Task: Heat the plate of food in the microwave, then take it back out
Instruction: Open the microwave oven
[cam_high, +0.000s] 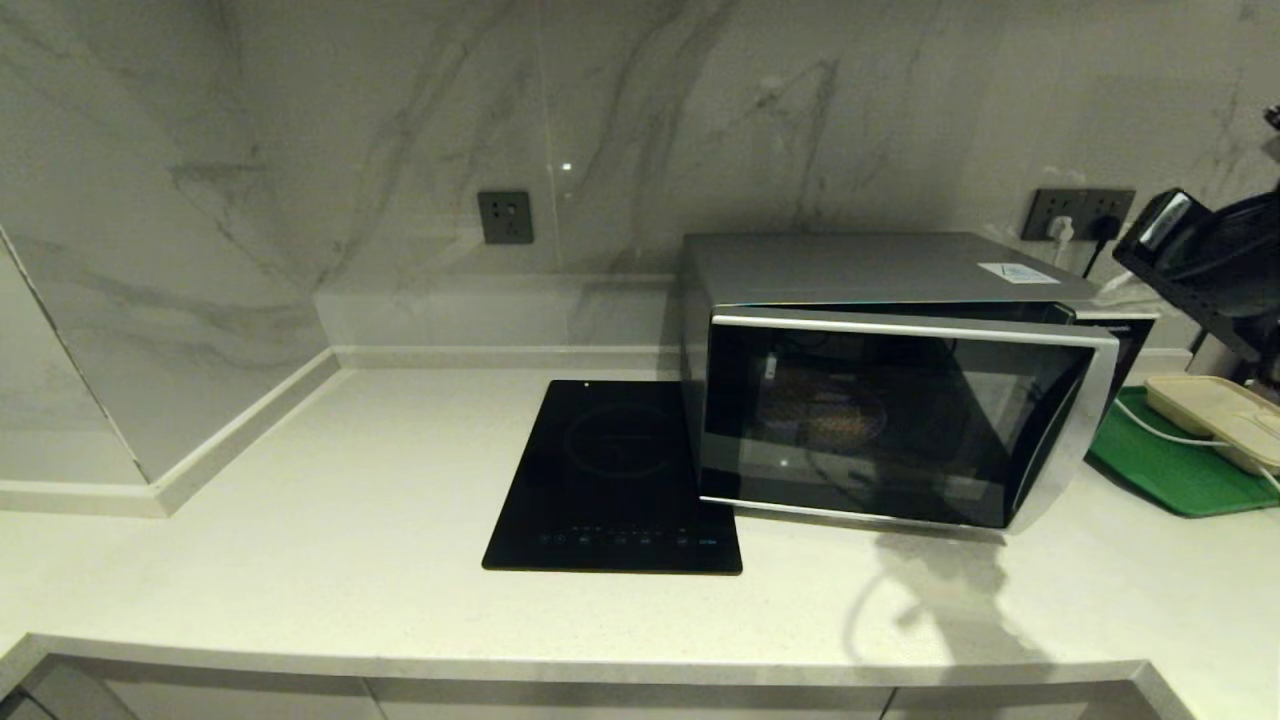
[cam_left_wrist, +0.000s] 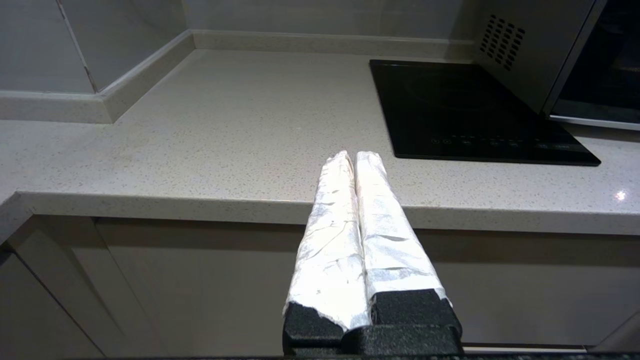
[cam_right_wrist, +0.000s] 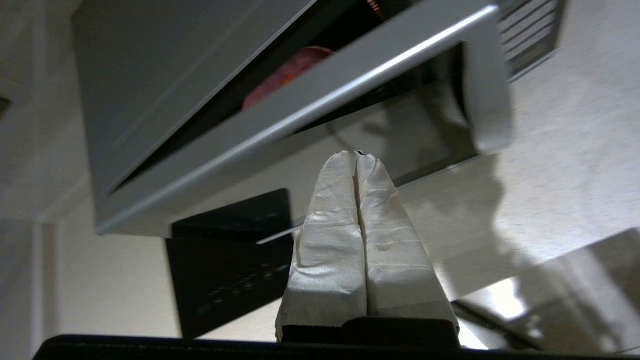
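Silver and dark glass are dominating the head view: the microwave (cam_high: 880, 390) is sitting on the pale countertop (cam_high: 300, 520) with its door (cam_high: 900, 420) swung partly out, a gap being left along the top and right edge. Through the glass something round with an orange tint is dimly being seen on the oven floor, probably the plate of food (cam_high: 825, 415), though it can't be made out clearly. Just to the microwave's left, the black hob (cam_high: 615, 480) is lying flat, touching the oven's base corner. On the far right, a green tray (cam_high: 1165, 470) is carrying a beige lidded container (cam_high: 1215, 415). Only the right gripper is being shown in this view.

Left wrist view: the left gripper (cam_left_wrist: 355, 157) is being held low at the counter's front edge, its foil-wrapped fingers (cam_left_wrist: 330, 225) pressed together with nothing between them. The hob and the microwave's vented side are being seen ahead of it, well apart from the fingertips.

Right wrist view: the right gripper (cam_right_wrist: 356, 156) is being held close to the door's glass, wrapped fingers (cam_right_wrist: 330, 240) pressed together on nothing; contact with the door can't be told. Through the door gap, a pinkish rounded edge, apparently the plate, is being glimpsed inside the oven.
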